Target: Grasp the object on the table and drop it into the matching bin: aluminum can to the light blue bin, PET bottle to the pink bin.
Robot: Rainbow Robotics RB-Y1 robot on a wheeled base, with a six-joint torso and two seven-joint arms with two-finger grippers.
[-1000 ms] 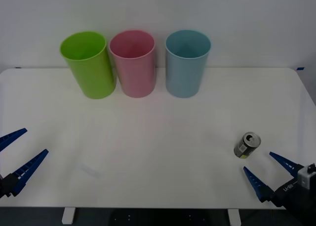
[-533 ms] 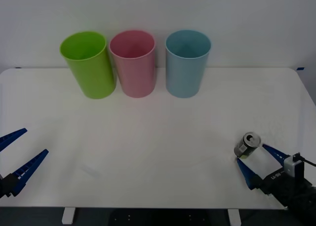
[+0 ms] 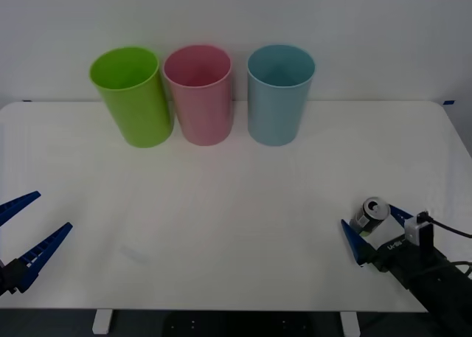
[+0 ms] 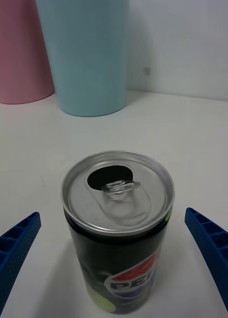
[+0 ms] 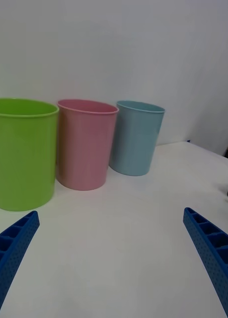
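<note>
A small dark can (image 3: 369, 213) with a silver top stands upright near the front right of the white table (image 3: 236, 182). My right gripper (image 3: 367, 220) is open, with one blue finger on each side of the can. In the right wrist view the can (image 4: 118, 223) stands between the fingers (image 4: 14, 248), apart from both. The light blue bin (image 3: 279, 101) and the pink bin (image 3: 199, 101) stand at the back of the table. Well above the table at the front left, my left gripper (image 3: 53, 210) is open and holds nothing.
A lime green bin (image 3: 133, 97) stands left of the pink one, and the three bins form a row by the back wall. The table's front edge runs just below both grippers. Wide bare tabletop lies between the can and the bins.
My right gripper has moved forward and to the left, so its open fingers now flank the can. The can and the left arm have not moved.
</note>
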